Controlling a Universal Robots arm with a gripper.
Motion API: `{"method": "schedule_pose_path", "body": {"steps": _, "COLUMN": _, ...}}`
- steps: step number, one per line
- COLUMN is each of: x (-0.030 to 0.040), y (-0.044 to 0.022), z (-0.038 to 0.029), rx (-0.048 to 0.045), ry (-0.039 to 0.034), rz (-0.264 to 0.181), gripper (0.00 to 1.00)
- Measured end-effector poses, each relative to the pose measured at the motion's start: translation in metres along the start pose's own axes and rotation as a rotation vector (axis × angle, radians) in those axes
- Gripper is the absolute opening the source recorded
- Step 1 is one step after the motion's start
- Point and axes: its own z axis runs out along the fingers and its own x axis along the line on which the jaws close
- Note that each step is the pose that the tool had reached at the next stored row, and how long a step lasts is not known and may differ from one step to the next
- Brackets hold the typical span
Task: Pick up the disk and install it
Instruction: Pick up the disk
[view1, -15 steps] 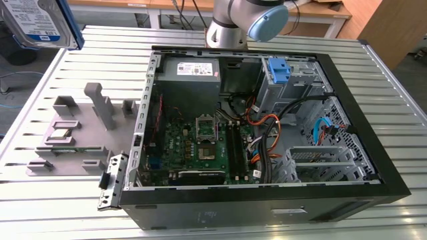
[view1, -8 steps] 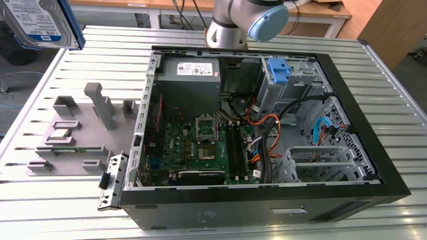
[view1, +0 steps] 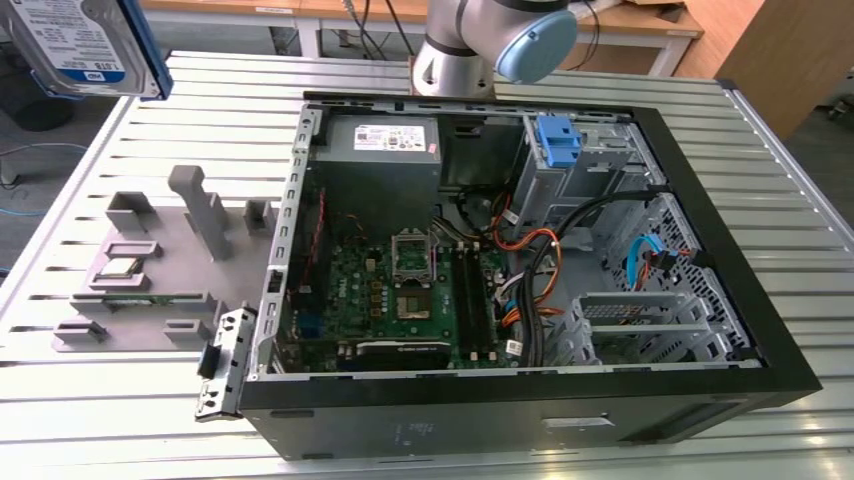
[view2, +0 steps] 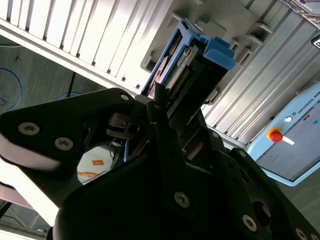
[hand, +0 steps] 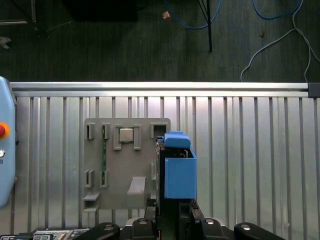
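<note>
A: Now, largest first. What was logged?

B: Item one, table (view1: 747, 130): slatted metal, bearing all else. Item two, case (view1: 787, 370): black, open side up, on the table toward the exterior view's right. Item three, arm (view1: 467, 45): grey with a blue cap, rising behind the case.

A: Contents of the case?

B: Power supply (view1: 380, 140): grey box, white label, against the far wall. Board (view1: 400, 290): green, flat on the case floor, nearer the camera than the supply. Bracket (view1: 558, 140): blue plastic, in the drive cage beside the supply.

A: And outside it?

B: Item four, fixture (view1: 147, 290): grey moulded tray with slots and posts, flat on the table at the exterior view's left, just beside the case. Item five, pendant (hand: 4, 150): pale blue, red button, at the table's edge in the first wrist view.

A: The disk?

B: Item six, disk (view1: 74, 45): silver drive, blue-and-white label, blue carrier. It was held aloft, clear of the table, in the exterior view's upper left corner, well apart from the case. In the first wrist view the disk (hand: 179, 175) hung edge-on over the fixture's edge.

A: And the gripper?

B: Item seven, gripper (view2: 177, 120): black, jaws pressed against the disk's two flat sides. The carrier's handle tab pointed away from it.
</note>
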Motion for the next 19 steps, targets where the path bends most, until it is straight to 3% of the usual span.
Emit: {"method": "schedule_pose_path", "body": {"steps": 19, "x": -0.0001, "y": -0.0059, "z": -0.0001, "rx": 0.0, "ry": 0.0, "rz": 0.0, "gripper": 0.35}}
